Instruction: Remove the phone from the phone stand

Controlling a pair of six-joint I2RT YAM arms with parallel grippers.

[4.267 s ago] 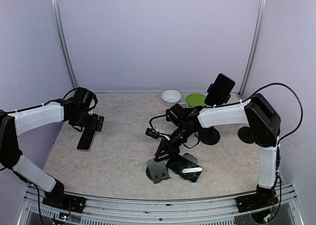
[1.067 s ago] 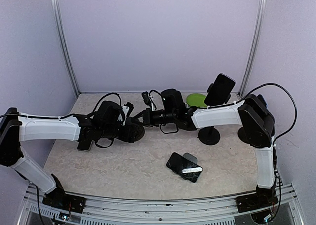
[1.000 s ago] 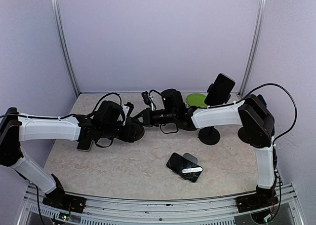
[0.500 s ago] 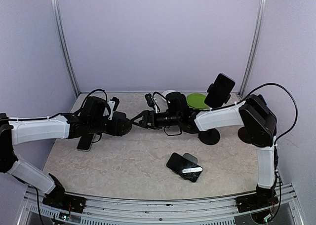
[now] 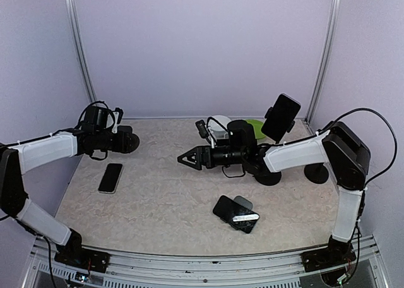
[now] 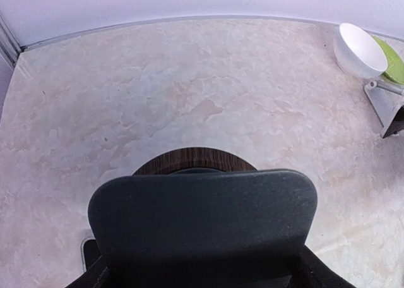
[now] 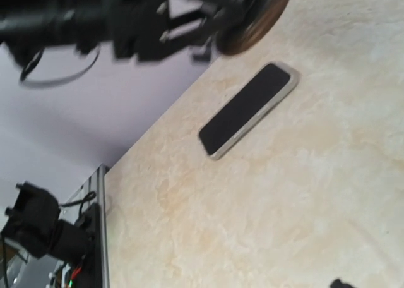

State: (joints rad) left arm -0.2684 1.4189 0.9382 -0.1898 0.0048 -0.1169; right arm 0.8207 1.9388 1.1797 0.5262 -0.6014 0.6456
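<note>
A black phone [image 5: 281, 116] sits tilted on a tall phone stand [image 5: 270, 173] at the back right. My left gripper [image 5: 112, 140] is at the back left, shut on a second, empty phone stand [image 5: 127, 139]. In the left wrist view that stand's dark plate [image 6: 202, 220] and round wooden base [image 6: 192, 161] hide the fingers. My right gripper [image 5: 188, 158] hangs open and empty over the table's middle, pointing left. A light-edged phone [image 5: 110, 177] lies flat at the left and shows as the phone [image 7: 247, 109] in the right wrist view.
Two dark phones [image 5: 237, 213] lie overlapped near the front centre. A white bowl [image 5: 218, 122] and a green plate [image 5: 255, 124] stand at the back. Another round stand base [image 5: 315, 172] is at the far right. The purple walls close in on three sides.
My right gripper opened and let go of the empty stand, then drew slightly right. My left arm carried that stand from the middle to the back left.
</note>
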